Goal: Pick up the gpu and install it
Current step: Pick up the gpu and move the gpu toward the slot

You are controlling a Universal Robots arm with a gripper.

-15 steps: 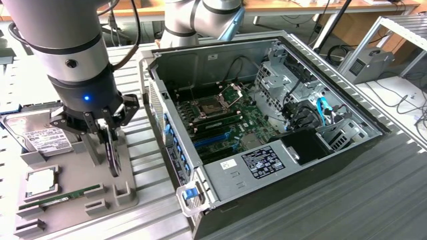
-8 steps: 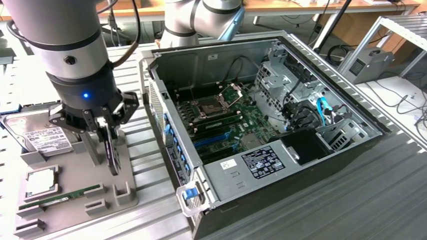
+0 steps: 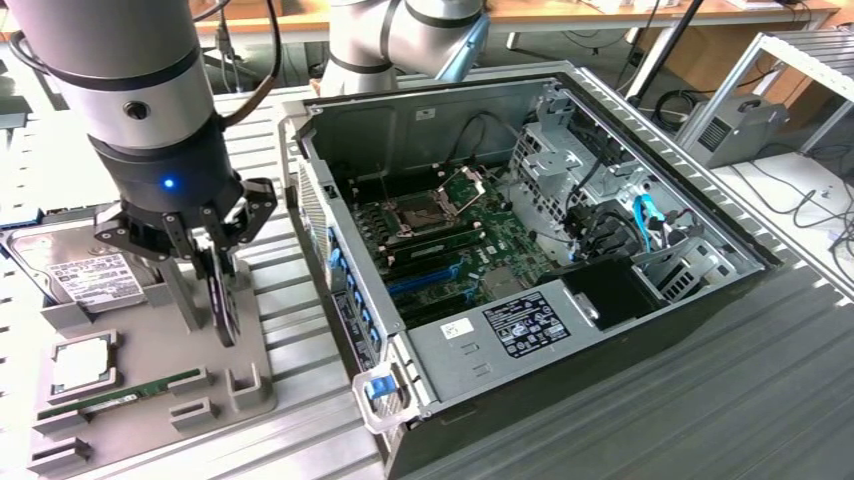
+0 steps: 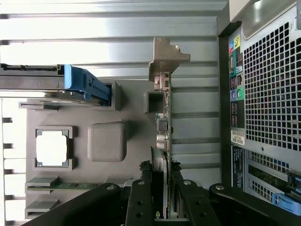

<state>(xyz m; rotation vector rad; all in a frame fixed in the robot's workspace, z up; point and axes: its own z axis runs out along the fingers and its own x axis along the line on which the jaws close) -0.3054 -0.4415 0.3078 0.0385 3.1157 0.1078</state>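
The thin green circuit-board gpu (image 4: 164, 117) with its silver bracket is pinched upright on edge by the black pincer (image 4: 161, 173) above the grey holder tray (image 3: 140, 372) beside the open computer case (image 3: 561, 385), whose black sticker (image 3: 525, 325) is too small to be read.

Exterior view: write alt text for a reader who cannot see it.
The gripper grips the gpu, held on edge above a grey tray at the exterior view's left. A hard drive, processor and RAM stick lie in the tray; an open computer case stands beside it.
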